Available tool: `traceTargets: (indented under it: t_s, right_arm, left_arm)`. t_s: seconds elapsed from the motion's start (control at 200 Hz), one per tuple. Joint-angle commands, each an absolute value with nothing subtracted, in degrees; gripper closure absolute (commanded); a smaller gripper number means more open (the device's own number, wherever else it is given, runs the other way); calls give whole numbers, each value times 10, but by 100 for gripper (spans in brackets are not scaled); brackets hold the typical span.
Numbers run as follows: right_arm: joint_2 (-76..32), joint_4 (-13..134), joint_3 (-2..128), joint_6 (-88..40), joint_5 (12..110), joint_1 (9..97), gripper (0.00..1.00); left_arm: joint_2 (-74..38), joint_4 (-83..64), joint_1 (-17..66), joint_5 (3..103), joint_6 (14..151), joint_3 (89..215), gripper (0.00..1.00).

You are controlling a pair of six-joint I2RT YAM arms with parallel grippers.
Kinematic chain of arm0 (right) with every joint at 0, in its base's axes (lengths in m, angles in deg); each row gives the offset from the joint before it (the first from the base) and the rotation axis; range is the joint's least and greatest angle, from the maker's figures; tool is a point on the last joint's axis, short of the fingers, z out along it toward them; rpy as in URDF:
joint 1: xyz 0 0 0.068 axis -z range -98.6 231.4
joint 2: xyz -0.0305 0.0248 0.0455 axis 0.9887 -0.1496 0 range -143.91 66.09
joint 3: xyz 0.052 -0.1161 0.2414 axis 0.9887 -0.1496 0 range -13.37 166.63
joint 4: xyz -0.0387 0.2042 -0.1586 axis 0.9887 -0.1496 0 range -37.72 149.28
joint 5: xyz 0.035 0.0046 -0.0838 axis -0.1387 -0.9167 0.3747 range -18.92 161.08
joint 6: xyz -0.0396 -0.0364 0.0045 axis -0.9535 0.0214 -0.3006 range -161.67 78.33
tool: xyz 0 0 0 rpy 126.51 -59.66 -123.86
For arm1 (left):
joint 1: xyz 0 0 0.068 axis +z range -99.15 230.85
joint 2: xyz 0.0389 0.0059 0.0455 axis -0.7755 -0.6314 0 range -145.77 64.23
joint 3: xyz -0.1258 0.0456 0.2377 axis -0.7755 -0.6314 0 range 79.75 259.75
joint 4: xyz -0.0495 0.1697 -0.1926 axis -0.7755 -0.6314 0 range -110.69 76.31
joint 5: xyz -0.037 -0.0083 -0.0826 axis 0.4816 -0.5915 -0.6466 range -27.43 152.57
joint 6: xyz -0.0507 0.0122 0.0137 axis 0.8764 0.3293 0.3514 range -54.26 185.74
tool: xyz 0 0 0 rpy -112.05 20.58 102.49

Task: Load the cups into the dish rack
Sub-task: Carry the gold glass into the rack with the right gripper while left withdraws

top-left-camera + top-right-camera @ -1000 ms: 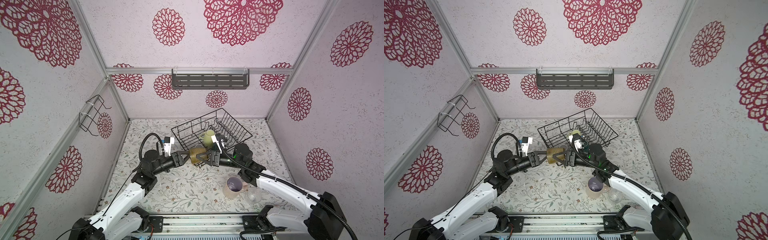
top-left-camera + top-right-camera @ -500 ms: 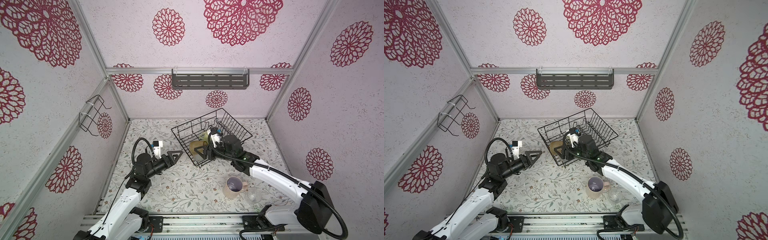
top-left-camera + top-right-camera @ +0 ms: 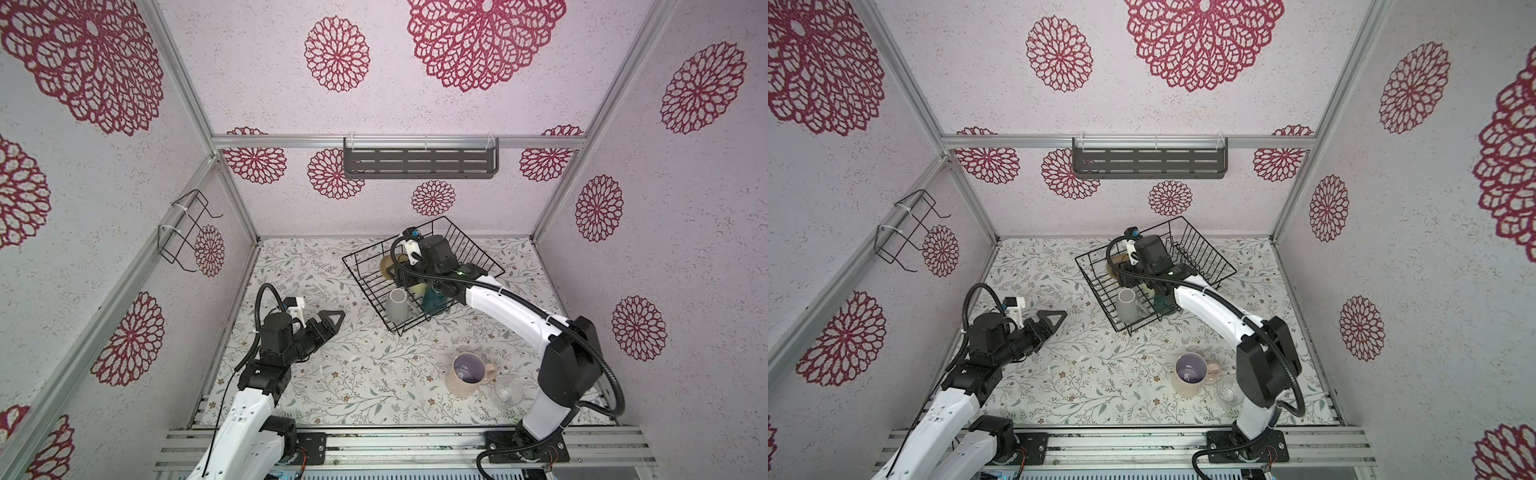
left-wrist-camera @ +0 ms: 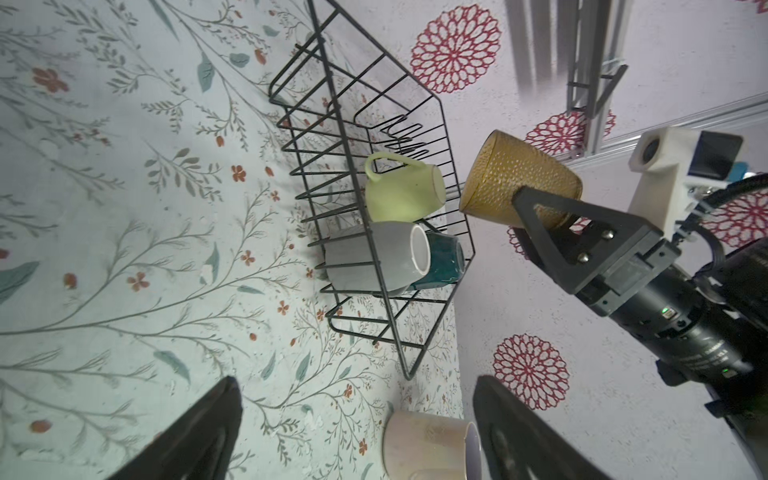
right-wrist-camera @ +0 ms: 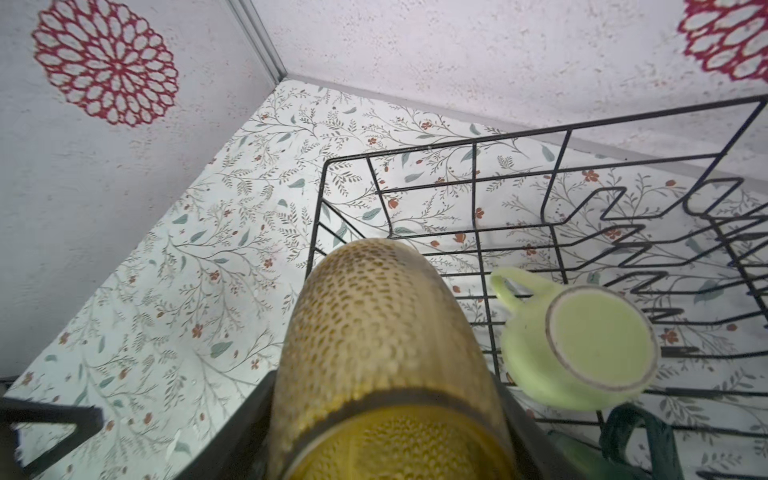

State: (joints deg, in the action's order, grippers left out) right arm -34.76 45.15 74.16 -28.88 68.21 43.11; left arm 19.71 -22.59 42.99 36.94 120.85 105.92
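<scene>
1. The handover is over. The left end effector (image 3: 334, 319), which shared the amber glass tumbler (image 3: 388, 266) a second ago, is now drawn back over the desk (image 3: 332, 374). Its jaws are spread wide and hold nothing.
2. The right end effector (image 5: 382, 419) alone now has the tumbler, clamped across its body with the glass tipped on its side. It has carried the tumbler from mid-desk to above the left part of the dish rack (image 3: 363, 286), and the tumbler is not yet set down.
3. Three cups already lie in the rack. The pale yellow-green mug (image 4: 399, 191) sits near the middle. The light grey mug (image 3: 397, 305) and the dark teal mug (image 3: 434, 301) are side by side at the near corner.
4. The fourth cup likely needs only lowering and release.
5. The large pink mug (image 3: 465, 374) and the small clear glass (image 3: 509, 388) are still on the desk by the right arm's base.
</scene>
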Motion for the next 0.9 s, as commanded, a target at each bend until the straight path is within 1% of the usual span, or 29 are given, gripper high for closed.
traceTargets:
  t_s: [0.0,0.24,0.465,0.636,0.896]
  right_arm:
    - [-367,426,782,-324,715,433,34]
    - [-454,368,870,-346,721,432,34]
    - [-546,239,1004,-368,721,426,34]
    - [-567,213,1018,-378,721,425,34]
    - [-625,150,1085,-423,711,425,33]
  left_arm:
    - [196,-240,447,354,1187,1055,7]
    - [205,-250,473,342,1171,1049,5]
    - [200,-254,487,333,1165,1042,4]
    - [195,-245,490,333,1169,1038,4]
    - [162,-222,492,311,1183,1032,4]
